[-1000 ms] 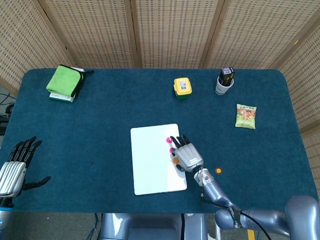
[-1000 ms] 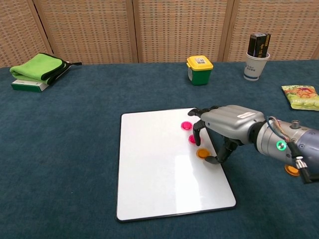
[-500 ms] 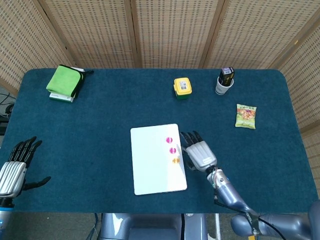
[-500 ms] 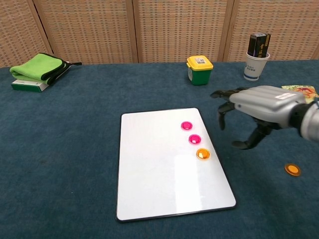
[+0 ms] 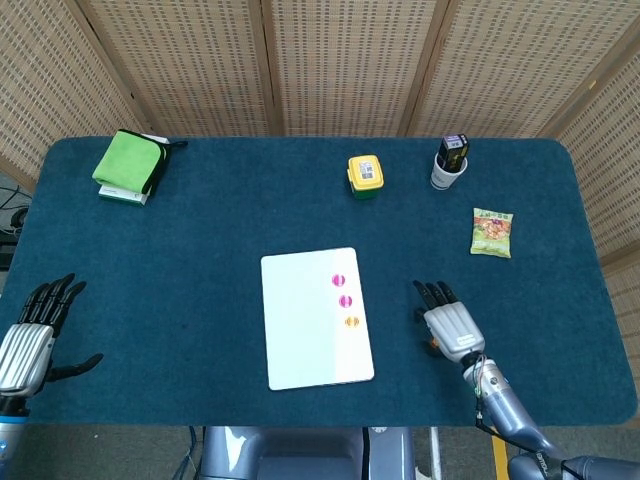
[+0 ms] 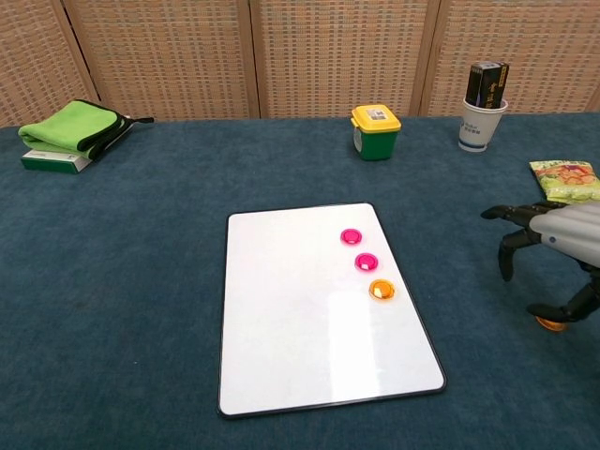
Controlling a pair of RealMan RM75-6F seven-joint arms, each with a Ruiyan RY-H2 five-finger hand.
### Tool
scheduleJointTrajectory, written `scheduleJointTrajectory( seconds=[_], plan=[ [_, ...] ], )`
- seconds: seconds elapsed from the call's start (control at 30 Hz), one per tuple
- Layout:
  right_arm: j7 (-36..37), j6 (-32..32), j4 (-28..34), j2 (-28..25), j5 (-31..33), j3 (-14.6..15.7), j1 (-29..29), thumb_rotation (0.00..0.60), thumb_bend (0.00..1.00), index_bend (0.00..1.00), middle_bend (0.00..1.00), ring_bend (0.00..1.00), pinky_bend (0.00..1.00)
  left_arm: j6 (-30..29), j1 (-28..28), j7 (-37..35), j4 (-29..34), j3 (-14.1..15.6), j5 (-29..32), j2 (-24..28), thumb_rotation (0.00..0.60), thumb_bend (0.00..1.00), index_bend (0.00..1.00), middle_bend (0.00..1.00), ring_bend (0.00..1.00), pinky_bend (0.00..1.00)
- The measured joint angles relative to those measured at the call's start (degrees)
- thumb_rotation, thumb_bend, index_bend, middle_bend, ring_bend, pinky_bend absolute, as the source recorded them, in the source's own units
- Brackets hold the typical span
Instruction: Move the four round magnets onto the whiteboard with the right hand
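Orange magnet (image 6: 550, 323) under right hand (image 6: 562, 246)

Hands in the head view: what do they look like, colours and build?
Both match: the left hand and right hand have a silver-grey ridged back and black fingers. The right one joins a slim silver-grey forearm with thin cables at the wrist.

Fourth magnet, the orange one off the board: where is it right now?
In the chest view the orange magnet lies on the table, right of the whiteboard, directly under the right hand.
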State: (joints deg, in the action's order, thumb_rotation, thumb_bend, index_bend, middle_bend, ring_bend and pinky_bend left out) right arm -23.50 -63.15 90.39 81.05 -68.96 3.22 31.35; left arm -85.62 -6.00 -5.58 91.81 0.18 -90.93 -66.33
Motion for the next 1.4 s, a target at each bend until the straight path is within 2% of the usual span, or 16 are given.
scheduleJointTrajectory(
  seconds=[0.4,0.63,1.03,1.2,1.4],
  plan=[
    [6.17,-0.87,-6.17,0.94,-5.23,1.58,-3.73,0.6,0.36,0.39,0.0,0.0,0.0,0.33,-0.03,0.5,0.16,-0.05,0.41,0.01,0.6,0.0,0.0,0.0,0.0,0.0],
    [8.55,-0.06,-9.52,2.8,-7.14,1.21,-4.83,0.6,0.36,0.39,0.0,0.0,0.0,0.33,-0.02,0.59,0.16,-0.11,0.56,-0.04,0.6,0.0,0.0,0.0,0.0,0.0],
    [9.91,1.55,-11.79,3.62,-7.37,-0.09,-5.61,0.6,0.38,0.39,0.0,0.0,0.0,0.33,-0.01,0.8,0.11,-0.14,0.6,-0.1,0.6,0.0,0.0,0.0,0.0,0.0],
    [9.99,1.96,-12.01,3.8,-7.73,-0.47,-5.79,0.6,0.39,0.5,0.0,0.0,0.0,0.29,0.01,1.05,0.11,-0.17,0.63,-0.17,0.6,0.0,0.0,0.0,0.0,0.0],
    [9.96,2.43,-11.34,3.7,-7.91,-1.16,-5.88,0.6,0.4,0.53,0.0,0.0,0.0,0.19,0.03,1.17,0.1,-0.21,0.62,-0.23,0.6,0.0,0.0,0.0,0.0,0.0]
  ],
)
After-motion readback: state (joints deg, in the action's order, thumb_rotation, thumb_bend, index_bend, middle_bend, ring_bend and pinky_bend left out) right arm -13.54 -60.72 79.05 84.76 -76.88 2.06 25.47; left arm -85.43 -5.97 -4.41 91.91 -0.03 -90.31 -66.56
